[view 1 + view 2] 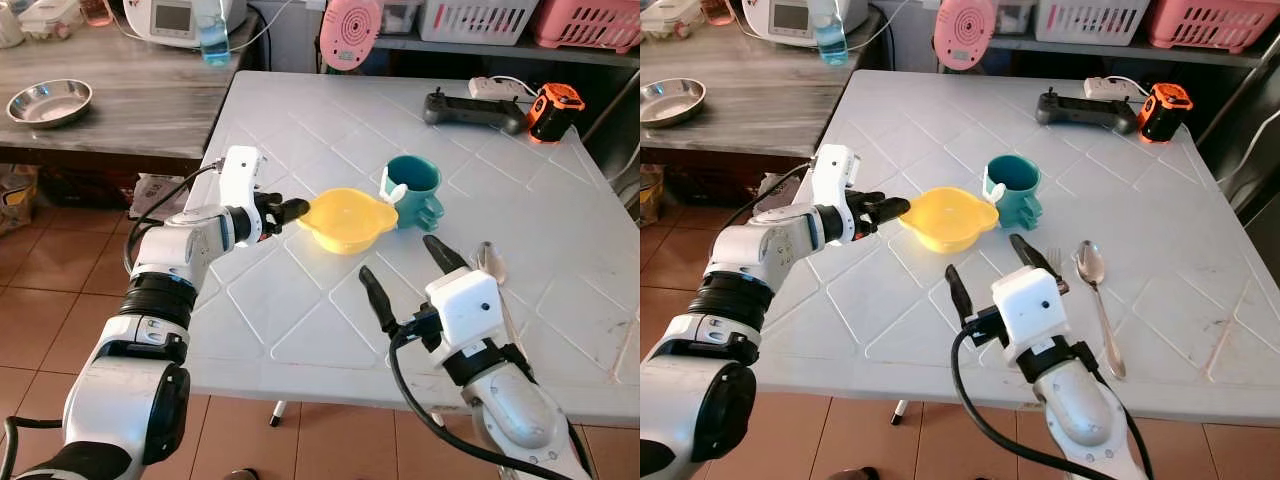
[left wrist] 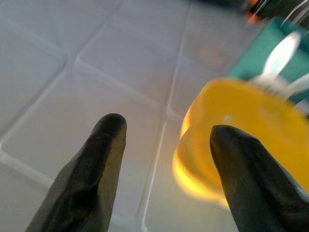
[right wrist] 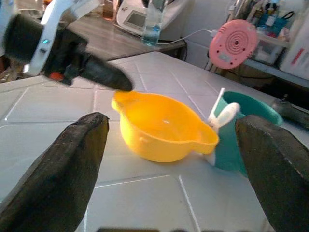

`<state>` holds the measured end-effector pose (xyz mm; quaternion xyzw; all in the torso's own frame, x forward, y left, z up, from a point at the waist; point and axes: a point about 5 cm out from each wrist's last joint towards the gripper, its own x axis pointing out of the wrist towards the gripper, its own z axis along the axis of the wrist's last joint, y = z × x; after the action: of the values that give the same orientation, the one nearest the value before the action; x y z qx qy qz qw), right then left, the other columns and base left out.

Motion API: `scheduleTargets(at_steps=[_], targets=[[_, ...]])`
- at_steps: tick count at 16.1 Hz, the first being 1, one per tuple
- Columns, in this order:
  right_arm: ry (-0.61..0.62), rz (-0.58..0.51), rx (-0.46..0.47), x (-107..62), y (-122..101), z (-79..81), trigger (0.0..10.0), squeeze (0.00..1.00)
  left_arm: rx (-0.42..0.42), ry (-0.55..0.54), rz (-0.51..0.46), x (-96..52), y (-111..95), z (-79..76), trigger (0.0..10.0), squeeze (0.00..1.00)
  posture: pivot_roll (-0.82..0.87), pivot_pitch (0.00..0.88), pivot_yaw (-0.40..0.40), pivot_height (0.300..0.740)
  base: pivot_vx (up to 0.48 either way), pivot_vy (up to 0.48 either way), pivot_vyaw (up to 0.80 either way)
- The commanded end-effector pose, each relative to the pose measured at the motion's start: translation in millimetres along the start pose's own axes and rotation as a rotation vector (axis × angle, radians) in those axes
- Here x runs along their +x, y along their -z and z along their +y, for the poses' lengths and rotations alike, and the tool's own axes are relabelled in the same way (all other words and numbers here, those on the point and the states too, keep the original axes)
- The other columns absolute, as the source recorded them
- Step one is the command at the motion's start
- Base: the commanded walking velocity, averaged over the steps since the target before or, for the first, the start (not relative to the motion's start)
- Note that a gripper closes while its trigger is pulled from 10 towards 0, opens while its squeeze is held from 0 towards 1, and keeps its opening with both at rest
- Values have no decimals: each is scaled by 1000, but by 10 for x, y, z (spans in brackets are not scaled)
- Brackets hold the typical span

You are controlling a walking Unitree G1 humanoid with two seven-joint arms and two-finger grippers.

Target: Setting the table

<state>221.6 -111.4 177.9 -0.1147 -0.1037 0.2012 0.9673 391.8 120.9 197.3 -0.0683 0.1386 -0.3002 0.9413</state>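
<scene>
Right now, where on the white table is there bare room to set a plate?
Bare: the near left of the white table, below the yellow bowl, and the far left corner. Crowded: bowl against teal cup, spoon beside the right claw.

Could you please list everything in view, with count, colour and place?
bowl: 1, yellow, middle of the white table
mug: 1, teal, beside the bowl on its right, with a white rabbit on its outside
spoon: 1, silver, right of the bowl, nearer the front edge
fork: 1, silver, left of the spoon, partly hidden
controller: 1, dark grey, far right of the table
tape measure: 1, orange and black, beside the controller
metal dish: 1, silver, grey side table
fan: 1, pink, behind the table
left tool: black, at the bowl's left rim
right tool: black, open, above the table's front
</scene>
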Motion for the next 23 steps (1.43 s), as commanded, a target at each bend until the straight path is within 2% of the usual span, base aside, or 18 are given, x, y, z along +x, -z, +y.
scheduleTargets(at_steps=[1, 2, 3, 4, 8, 10, 14, 15, 19, 22, 23], targets=[[-3, 10, -1, -15, 25, -2, 10000, 0, 46, 38, -96, 15, -209, -75, 10000, 1000, 146, 128, -32, 740, 0, 0, 0], [-5, 13, -2, -16, 32, 2, 10000, 0, 96, 44, -72, 17, -192, -87, 10000, 1000, 148, 129, -33, 740, 0, 0, 0], [-6, 13, -3, -11, 36, 8, 10000, 0, 110, 66, -30, 26, -135, -97, 10000, 1000, 148, 129, -33, 740, 0, 0, 0], [-10, 12, -5, -3, 33, 9, 10000, 0, 90, 81, 9, 37, -74, -99, 10000, 1000, 149, 131, -36, 740, 0, 0, 0], [-12, 13, -4, 5, 32, 12, 10000, 0, 109, 131, 20, 89, -114, -174, 10000, 1000, 153, 133, -37, 740, 0, 0, 0], [-17, 11, -5, 14, 27, 31, 10000, 0, 153, 122, 52, 139, -93, -194, 10000, 1000, 151, 133, -35, 740, 0, 0, 0], [-12, 12, -6, 10, 24, 39, 10000, 0, 172, 104, 74, 160, -82, -158, 10000, 1000, 143, 137, -26, 740, 0, 0, 0], [-12, 13, -6, 4, 25, 39, 10000, 0, 189, 112, 107, 169, -12, -154, 10000, 1000, 143, 137, -26, 740, 0, 0, 0], [-8, 15, -4, -6, 22, 44, 10000, 0, 176, 66, 113, 144, 57, -65, 10000, 1000, 137, 143, -22, 740, 0, 0, 0], [-11, 16, -5, -9, 27, 45, 10000, 0, 158, 87, 145, 148, 124, -72, 10000, 1000, 140, 141, -25, 740, 0, 0, 0], [-14, 16, -7, -4, 29, 44, 10000, 0, 117, 121, 172, 152, 173, -98, 7137, 1000, 141, 140, -27, 740, 0, 0, 0]])
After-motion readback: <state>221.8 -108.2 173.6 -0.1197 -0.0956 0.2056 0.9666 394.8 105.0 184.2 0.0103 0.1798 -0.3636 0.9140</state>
